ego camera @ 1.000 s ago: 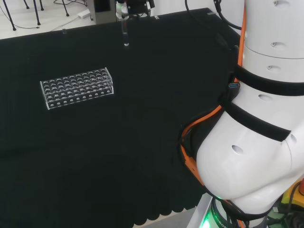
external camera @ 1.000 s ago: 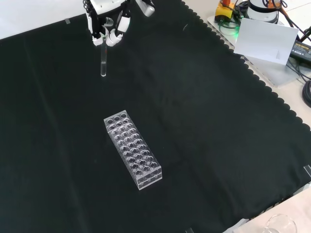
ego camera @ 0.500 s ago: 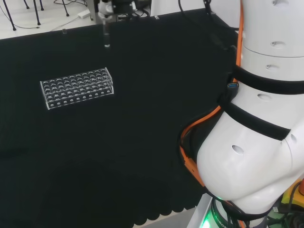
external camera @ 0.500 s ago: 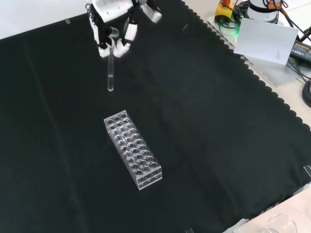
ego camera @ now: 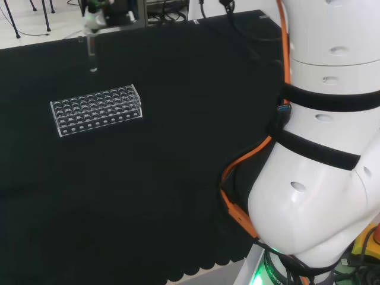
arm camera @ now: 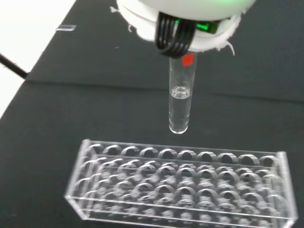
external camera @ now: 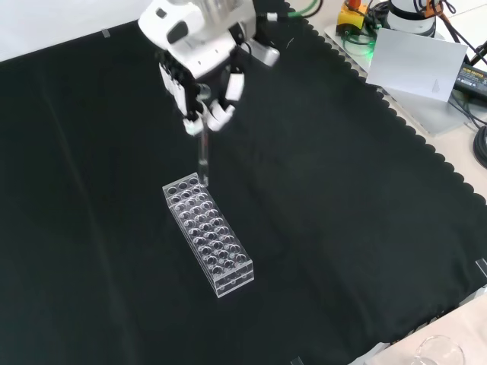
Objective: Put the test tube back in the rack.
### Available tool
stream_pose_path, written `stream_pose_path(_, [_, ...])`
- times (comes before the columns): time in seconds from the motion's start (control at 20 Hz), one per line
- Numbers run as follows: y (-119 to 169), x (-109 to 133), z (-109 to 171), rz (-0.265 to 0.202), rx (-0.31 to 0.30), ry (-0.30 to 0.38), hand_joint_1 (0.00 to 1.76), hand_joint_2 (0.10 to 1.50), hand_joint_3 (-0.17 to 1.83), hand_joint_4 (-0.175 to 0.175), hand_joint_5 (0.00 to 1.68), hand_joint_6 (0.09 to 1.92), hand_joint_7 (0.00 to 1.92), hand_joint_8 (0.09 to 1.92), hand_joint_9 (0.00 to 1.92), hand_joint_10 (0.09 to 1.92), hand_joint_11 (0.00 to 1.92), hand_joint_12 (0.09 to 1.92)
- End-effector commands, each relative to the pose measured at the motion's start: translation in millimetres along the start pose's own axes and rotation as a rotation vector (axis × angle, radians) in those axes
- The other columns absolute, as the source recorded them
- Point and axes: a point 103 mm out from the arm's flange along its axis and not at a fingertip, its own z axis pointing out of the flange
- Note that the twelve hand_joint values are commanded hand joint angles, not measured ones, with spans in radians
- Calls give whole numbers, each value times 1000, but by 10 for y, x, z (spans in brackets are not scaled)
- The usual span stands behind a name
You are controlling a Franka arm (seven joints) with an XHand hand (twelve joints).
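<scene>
Black cloth (external camera: 342, 228) is spread over the bench, and a clear rack (external camera: 208, 234) with empty holes is placed near its middle. A test tube (external camera: 203, 162) is pinched upright by the hand (external camera: 199, 72), high above the rack's middle, not touching it.

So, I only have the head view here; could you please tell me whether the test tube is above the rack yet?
Observer: Yes. In the front view the test tube hangs upright and its tip is high above the middle of the rack.
Operator: Thanks. Is the hand gripping it properly?
Observer: The front view shows the hand with its fingers curled round the tube's top.
Operator: And is there anything inside the tube?
Observer: The wrist view shows a small level of clear liquid in it, and the rack holes nearest the tip look vacant.
</scene>
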Motion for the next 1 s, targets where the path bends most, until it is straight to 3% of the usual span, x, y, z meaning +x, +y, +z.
stream_pose_path(0.05, [42, 362, 141, -67, 28, 7, 1338, 687, 532, -175, 1418, 87, 1457, 543, 1612, 948, 1411, 1134])
stream_pose_path(1.0, [454, 1042, 564, -175, 91, -21, 1338, 686, 534, -175, 1420, 87, 1457, 544, 1612, 949, 1412, 1134])
